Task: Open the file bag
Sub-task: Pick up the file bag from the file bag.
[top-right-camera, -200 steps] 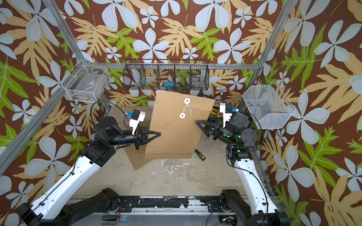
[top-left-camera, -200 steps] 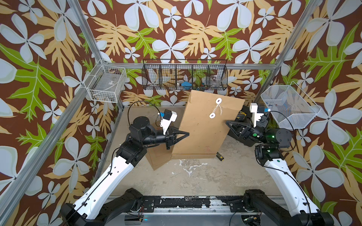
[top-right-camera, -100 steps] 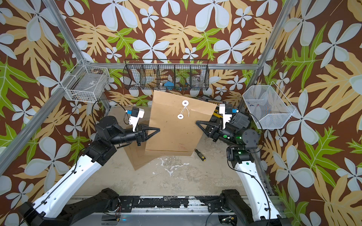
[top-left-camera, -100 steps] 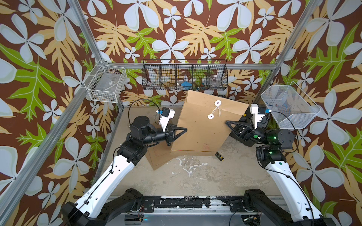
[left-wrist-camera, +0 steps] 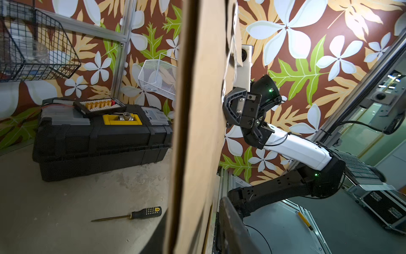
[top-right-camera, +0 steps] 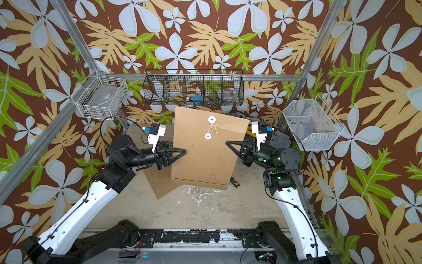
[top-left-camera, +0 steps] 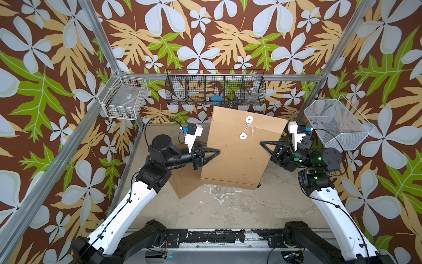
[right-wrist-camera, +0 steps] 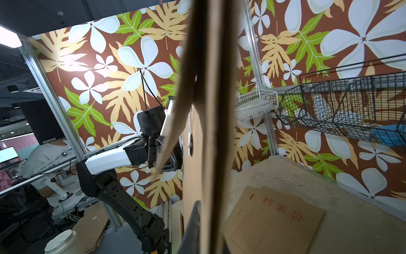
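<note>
The file bag (top-left-camera: 239, 157) (top-right-camera: 205, 160) is a brown kraft envelope held upright above the table, tilted a little. Two white discs (top-left-camera: 249, 119) joined by a thin string sit near its top. My right gripper (top-left-camera: 262, 142) (top-right-camera: 228, 142) is shut on its right edge; in the right wrist view my right gripper (right-wrist-camera: 204, 231) has a dark finger (right-wrist-camera: 194, 226) pressed flat on the file bag (right-wrist-camera: 208, 110). My left gripper (top-left-camera: 215, 152) (top-right-camera: 183, 152) straddles the left edge, open. In the left wrist view its finger (left-wrist-camera: 229, 222) stands off the file bag (left-wrist-camera: 197, 132) by a narrow gap.
A second brown envelope (top-left-camera: 185, 182) (right-wrist-camera: 270, 220) lies flat on the table under the left arm. A screwdriver (left-wrist-camera: 140, 213) (top-right-camera: 234, 182) lies under the held bag. A black toolbox (left-wrist-camera: 98, 140) stands at the back. Wire baskets (top-left-camera: 214, 89) (top-left-camera: 123, 100) (top-left-camera: 338, 123) hang on the walls.
The right gripper has shut onto the bag's right edge. The left gripper, shut on the left edge before, has opened. The bag's top has swung to the left.
</note>
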Controlling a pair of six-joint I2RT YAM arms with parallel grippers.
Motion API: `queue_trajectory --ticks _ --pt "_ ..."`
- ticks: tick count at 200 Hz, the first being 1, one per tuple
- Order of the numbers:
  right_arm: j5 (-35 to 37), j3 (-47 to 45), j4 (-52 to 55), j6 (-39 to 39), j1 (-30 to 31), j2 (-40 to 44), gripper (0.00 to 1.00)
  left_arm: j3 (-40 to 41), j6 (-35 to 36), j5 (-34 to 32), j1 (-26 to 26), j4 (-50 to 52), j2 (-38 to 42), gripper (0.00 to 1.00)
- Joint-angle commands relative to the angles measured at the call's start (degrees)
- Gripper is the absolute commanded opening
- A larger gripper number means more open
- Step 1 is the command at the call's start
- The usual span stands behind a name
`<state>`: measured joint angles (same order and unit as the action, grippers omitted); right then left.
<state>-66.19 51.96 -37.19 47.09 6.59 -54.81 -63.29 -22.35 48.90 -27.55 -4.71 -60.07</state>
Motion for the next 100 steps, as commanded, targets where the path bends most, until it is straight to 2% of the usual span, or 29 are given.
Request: queue_trajectory --ticks 1,100 --pt "0.0 0.9 2.3 -3.1 1.2 -0.1 0.00 -1.4 -2.2 3.2 0.0 -5.3 -0.9 0.37" --pt "2.7 -0.4 -0.1 0.2 3.9 0.0 0.00 -3.8 -7.4 5.4 0.0 -12.8 -1.2 0.31"
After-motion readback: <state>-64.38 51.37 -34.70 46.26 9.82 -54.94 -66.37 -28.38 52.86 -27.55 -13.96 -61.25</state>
